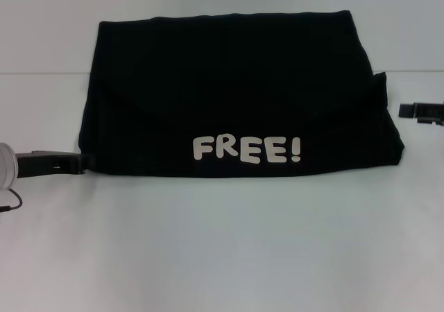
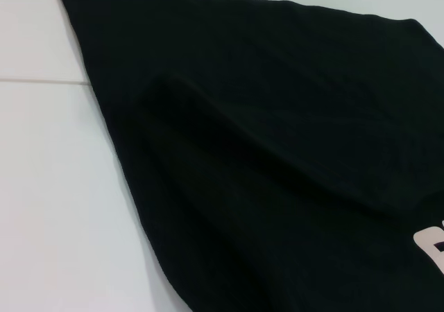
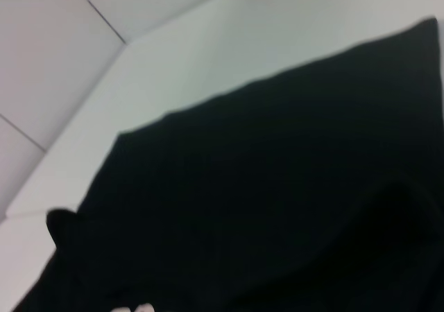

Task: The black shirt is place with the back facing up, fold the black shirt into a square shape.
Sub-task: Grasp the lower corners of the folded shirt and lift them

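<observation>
The black shirt (image 1: 236, 97) lies folded into a wide block on the white table, with white letters "FREE!" (image 1: 246, 149) on its near flap. My left gripper (image 1: 78, 163) is low at the shirt's near left corner, its tip at the fabric edge. My right gripper (image 1: 409, 109) is beside the shirt's right edge, a little apart from it. The left wrist view shows the shirt (image 2: 277, 152) with a soft ridge where a flap lies over it. The right wrist view shows the shirt (image 3: 277, 201) close up, with a small corner sticking out.
The white table (image 1: 222, 249) spreads wide in front of the shirt. A seam or edge line (image 1: 41, 73) crosses the surface behind the shirt's left side. A thin cable (image 1: 10, 204) hangs by my left arm.
</observation>
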`<state>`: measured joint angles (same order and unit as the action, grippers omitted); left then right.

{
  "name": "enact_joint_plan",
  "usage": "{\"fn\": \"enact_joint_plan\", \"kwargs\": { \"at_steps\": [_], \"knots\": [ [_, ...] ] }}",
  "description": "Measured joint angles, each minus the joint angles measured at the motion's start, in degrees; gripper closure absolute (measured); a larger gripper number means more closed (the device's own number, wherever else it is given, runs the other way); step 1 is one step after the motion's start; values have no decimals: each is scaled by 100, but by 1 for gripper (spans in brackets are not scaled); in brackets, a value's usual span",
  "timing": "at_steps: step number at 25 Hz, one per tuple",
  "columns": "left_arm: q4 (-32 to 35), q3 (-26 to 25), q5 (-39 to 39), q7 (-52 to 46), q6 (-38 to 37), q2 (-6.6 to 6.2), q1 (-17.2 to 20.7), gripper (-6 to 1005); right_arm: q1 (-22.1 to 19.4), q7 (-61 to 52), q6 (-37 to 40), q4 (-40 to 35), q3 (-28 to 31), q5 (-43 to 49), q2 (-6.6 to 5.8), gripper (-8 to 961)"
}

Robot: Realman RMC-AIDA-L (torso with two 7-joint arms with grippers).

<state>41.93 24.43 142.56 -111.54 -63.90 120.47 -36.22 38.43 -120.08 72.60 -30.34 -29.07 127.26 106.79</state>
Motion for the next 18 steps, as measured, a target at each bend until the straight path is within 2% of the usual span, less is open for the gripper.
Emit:
{"fn": "enact_joint_plan", "kwargs": {
  "at_steps": [6,11,18],
  "knots": [
    [48,1,0,7,-66,-23,-4,999,-41,-248,-46,0,-483,32,-59,298],
    [81,12,0,2,-59,-24,1,999,54,-366,-298,79,-565,426,12,297],
    [61,35,0,1,-22,-23,-18,1000,219,-266,-1177,123,-805,724,344,297]
  ]
}}
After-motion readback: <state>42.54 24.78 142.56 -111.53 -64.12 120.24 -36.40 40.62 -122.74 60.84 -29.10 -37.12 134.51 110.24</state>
